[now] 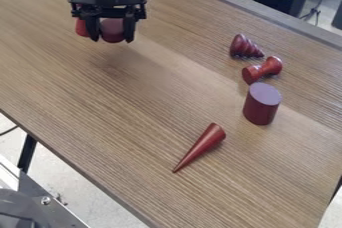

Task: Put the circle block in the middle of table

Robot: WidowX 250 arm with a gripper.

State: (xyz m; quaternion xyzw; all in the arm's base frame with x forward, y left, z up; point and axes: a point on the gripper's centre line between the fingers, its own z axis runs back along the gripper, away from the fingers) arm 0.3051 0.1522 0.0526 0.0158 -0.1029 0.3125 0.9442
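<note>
My gripper (pixel 112 36) hangs over the upper left part of the wooden table (pixel 153 97), fingers pointing down. Between its two fingers is the round, dark red circle block (pixel 112 28), and the gripper is shut on it. A soft shadow falls on the wood below and to the right of them, so the block appears to be held above the surface. The upper side of the block is in view between the fingers.
Behind the gripper's left side stands another red piece (pixel 81 28), partly hidden. On the right lie a ridged cone (pixel 243 47) and a spool-shaped piece (pixel 262 69), with an upright cylinder (pixel 261 104) nearer. A smooth cone (pixel 204 144) lies toward the front.
</note>
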